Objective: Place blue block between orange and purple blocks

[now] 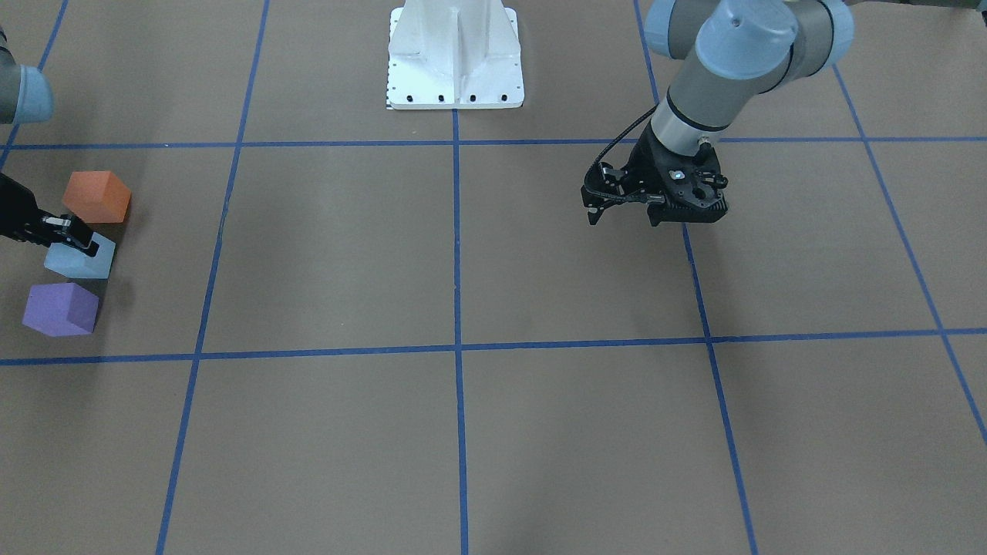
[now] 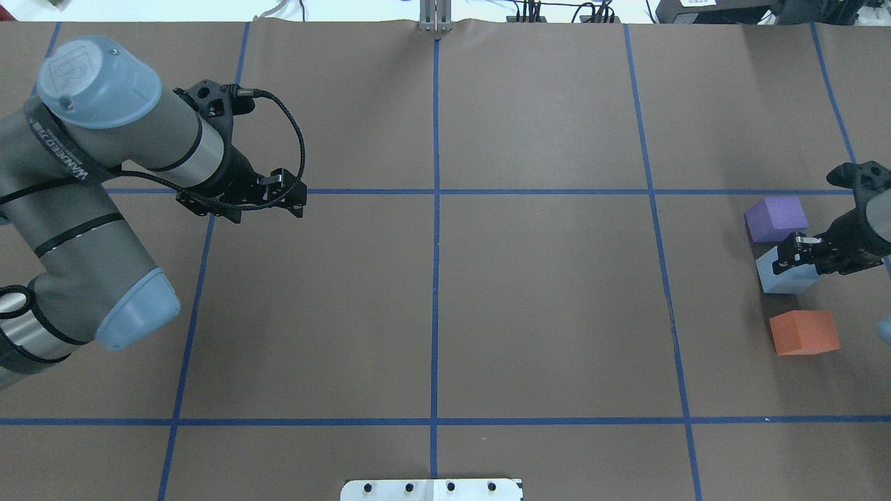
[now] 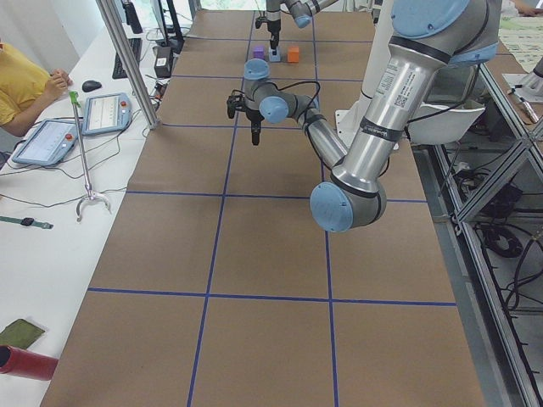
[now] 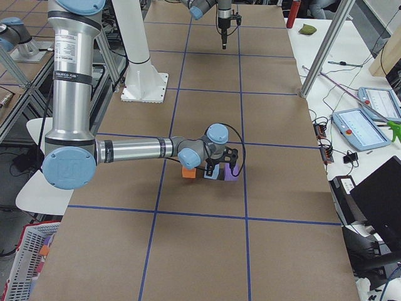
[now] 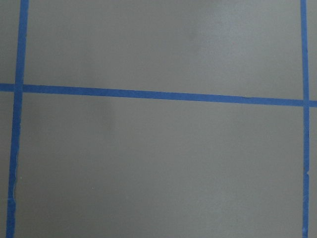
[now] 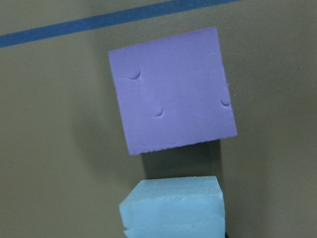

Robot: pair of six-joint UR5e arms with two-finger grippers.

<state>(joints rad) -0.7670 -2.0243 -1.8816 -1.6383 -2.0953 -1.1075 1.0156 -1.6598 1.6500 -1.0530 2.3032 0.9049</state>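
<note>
The light blue block (image 1: 81, 264) sits on the table between the orange block (image 1: 96, 196) and the purple block (image 1: 60, 308), close to the purple one. In the overhead view the blue block (image 2: 783, 278) lies between purple (image 2: 776, 217) and orange (image 2: 804, 332). My right gripper (image 2: 795, 254) is down on the blue block's top edge, its fingers opening. The right wrist view shows the purple block (image 6: 173, 89) and the blue block (image 6: 173, 206) just below it. My left gripper (image 1: 623, 220) is open and empty, hovering far from the blocks.
The white robot base (image 1: 455, 54) stands at the table's middle edge. Blue tape lines (image 2: 435, 191) divide the brown table into squares. The blocks lie near the table's right end. Operators' tablets and cables lie on a side bench (image 3: 51, 140).
</note>
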